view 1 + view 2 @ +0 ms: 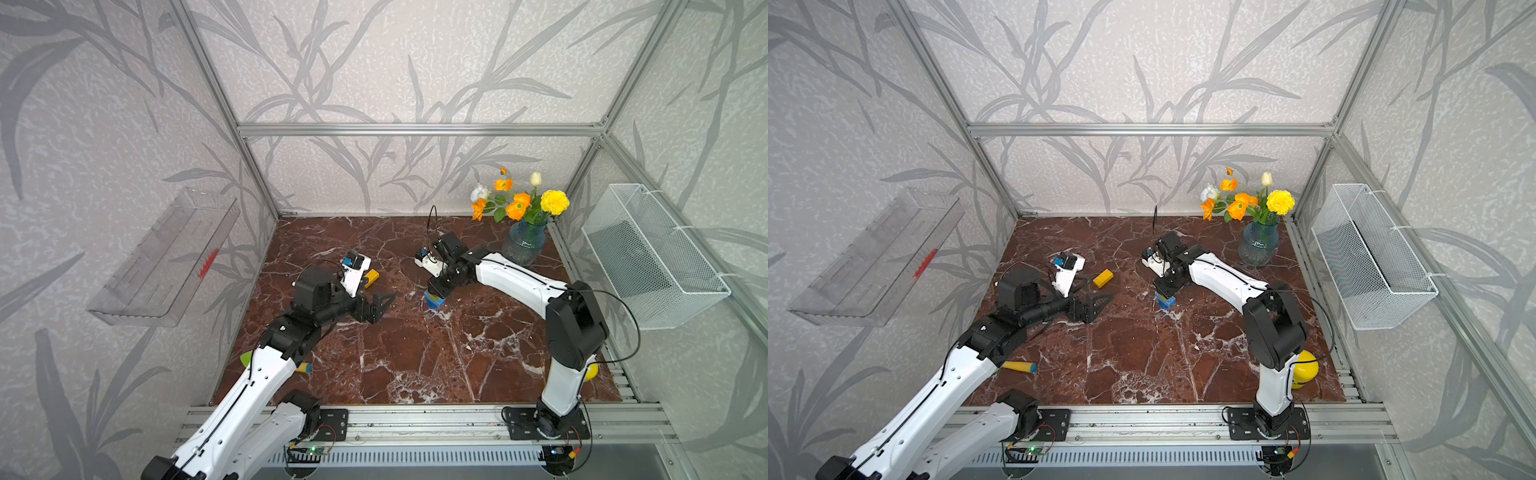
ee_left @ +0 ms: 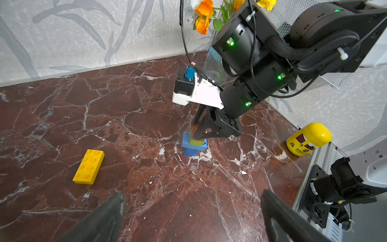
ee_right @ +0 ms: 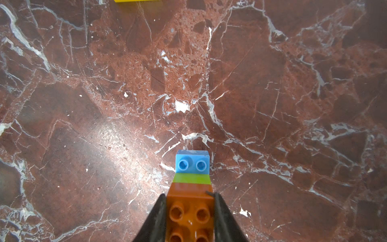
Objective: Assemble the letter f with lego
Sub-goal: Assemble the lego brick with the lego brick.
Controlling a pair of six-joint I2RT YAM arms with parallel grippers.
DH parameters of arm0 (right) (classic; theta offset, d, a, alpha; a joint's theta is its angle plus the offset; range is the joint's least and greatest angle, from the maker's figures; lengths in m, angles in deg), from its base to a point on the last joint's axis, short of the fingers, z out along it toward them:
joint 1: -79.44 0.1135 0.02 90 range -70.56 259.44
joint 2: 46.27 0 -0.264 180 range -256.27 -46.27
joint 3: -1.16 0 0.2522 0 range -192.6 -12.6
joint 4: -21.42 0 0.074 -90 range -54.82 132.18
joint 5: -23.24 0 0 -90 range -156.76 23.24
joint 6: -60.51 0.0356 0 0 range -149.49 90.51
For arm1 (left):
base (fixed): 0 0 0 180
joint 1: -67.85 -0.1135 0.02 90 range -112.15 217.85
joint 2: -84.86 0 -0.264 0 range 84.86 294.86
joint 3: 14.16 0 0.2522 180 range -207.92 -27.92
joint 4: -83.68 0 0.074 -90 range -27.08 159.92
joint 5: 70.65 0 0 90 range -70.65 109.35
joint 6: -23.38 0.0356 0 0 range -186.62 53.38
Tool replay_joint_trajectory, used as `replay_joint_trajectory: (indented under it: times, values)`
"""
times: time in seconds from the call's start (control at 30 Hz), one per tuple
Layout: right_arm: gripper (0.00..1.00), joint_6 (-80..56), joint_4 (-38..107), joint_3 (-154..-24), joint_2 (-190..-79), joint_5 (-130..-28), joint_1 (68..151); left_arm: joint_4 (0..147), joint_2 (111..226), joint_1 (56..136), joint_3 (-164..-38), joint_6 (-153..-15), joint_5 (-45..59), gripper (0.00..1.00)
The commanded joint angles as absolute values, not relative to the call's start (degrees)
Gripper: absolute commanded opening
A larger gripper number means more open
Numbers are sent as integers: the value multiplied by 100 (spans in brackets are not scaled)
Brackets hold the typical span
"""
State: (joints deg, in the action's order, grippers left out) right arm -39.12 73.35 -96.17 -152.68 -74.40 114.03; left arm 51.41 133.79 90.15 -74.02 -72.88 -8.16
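Grips orange brick (image 3: 189, 201) between right jaws, atop green brick (image 3: 191, 178) and blue bricks (image 2: 185, 140) standing mid-surface (image 1: 415, 353). Holds left jaws wide open, empty. Leaves long yellow brick (image 2: 89, 166) flat, well apart.

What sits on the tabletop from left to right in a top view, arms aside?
In order: yellow stick with a blue tip → long yellow brick → brick stack → blue glass vase → yellow bottle.

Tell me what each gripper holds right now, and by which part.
Right gripper clamps the small orange studded plastic brick by its two opposite sides. Left gripper is open and empty.
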Motion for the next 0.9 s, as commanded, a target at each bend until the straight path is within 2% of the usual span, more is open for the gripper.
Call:
replay_joint_trajectory:
  times: [0.0,0.27,0.53,0.67,0.87]
  values:
    - [40,-3873,7759,-9591,-15285,-7335,11431,4545,13357,9035,-7826,-7341,-584,99]
    - [51,-3880,7754,-9664,-14982,-7339,11426,3841,13428,9035,-8193,-7451,-679,99]
    - [57,-3915,7765,-10171,-14863,-7527,11466,3748,13194,9035,-7879,-7879,-123,99]
    - [60,-3950,7671,-10699,-15232,-7764,11524,3848,12919,9030,-7531,-8253,706,99]
    - [62,-4307,8097,-12170,-16348,-8082,11761,3733,12457,9039,-7250,-8614,1645,99]
